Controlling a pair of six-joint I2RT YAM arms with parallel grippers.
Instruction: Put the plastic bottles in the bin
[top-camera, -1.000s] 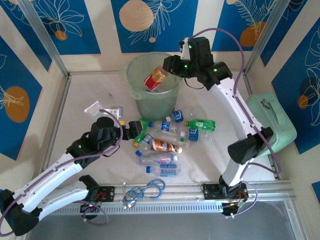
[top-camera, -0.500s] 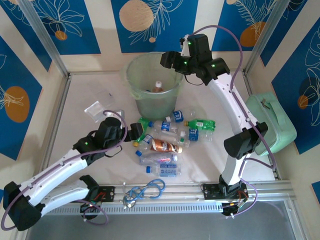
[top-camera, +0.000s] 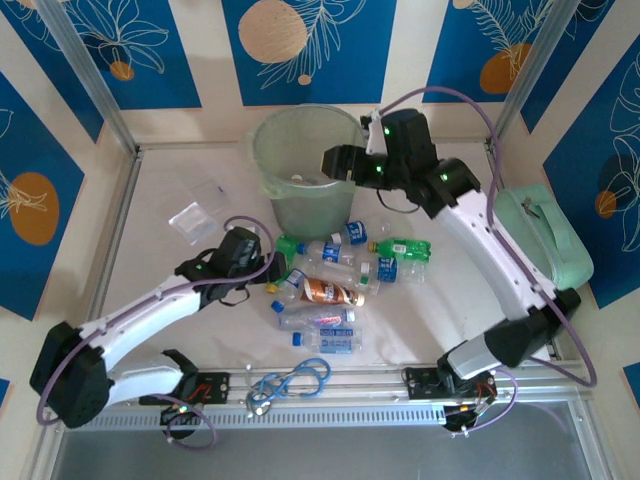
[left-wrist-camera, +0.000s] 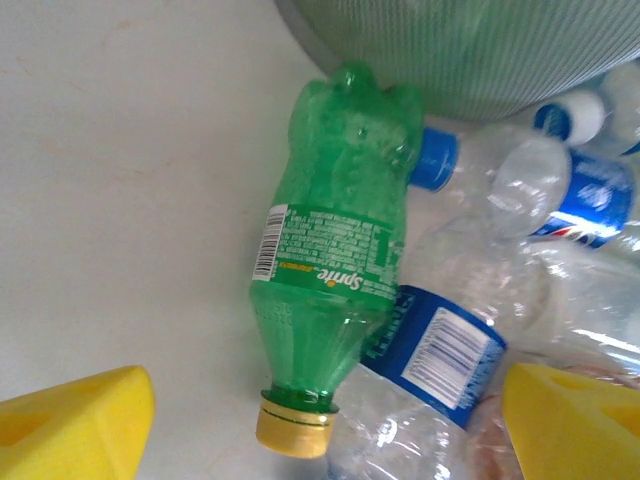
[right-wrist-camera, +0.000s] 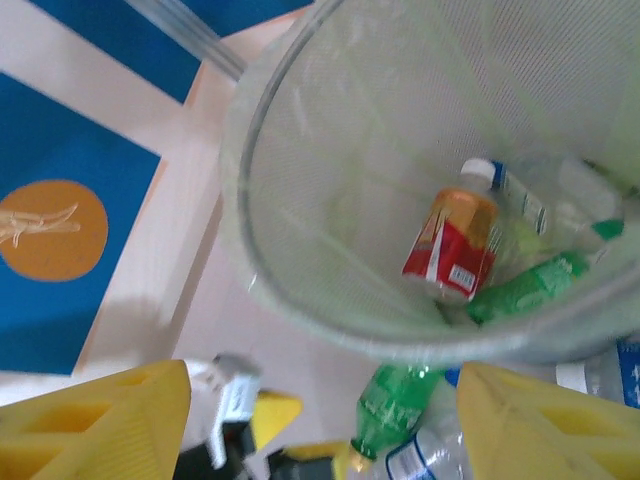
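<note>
The bin (top-camera: 262, 150), a round pale-green bucket, stands at the back centre. It holds a red-labelled brown bottle (right-wrist-camera: 450, 245), a green bottle (right-wrist-camera: 525, 290) and a clear bottle (right-wrist-camera: 540, 195). My right gripper (top-camera: 336, 160) hangs open and empty over the bin's right rim (right-wrist-camera: 330, 330). Several plastic bottles (top-camera: 330, 292) lie in a heap in front of the bin. My left gripper (top-camera: 272, 270) is open at the heap's left end. Its yellow fingers (left-wrist-camera: 75, 425) stand either side of a green Sprite bottle (left-wrist-camera: 335, 260) with a yellow cap, without touching it.
A coiled blue cable (top-camera: 295, 380) lies by the front rail. A mint-green case (top-camera: 540, 240) sits against the right wall. Clear plastic wrappers (top-camera: 190, 215) lie left of the bin. More clear blue-labelled bottles (left-wrist-camera: 450, 350) press against the Sprite bottle.
My right gripper opened and the red-labelled bottle dropped into the bin; the gripper then drew back toward the near rim. My left gripper moved down to the green bottle.
</note>
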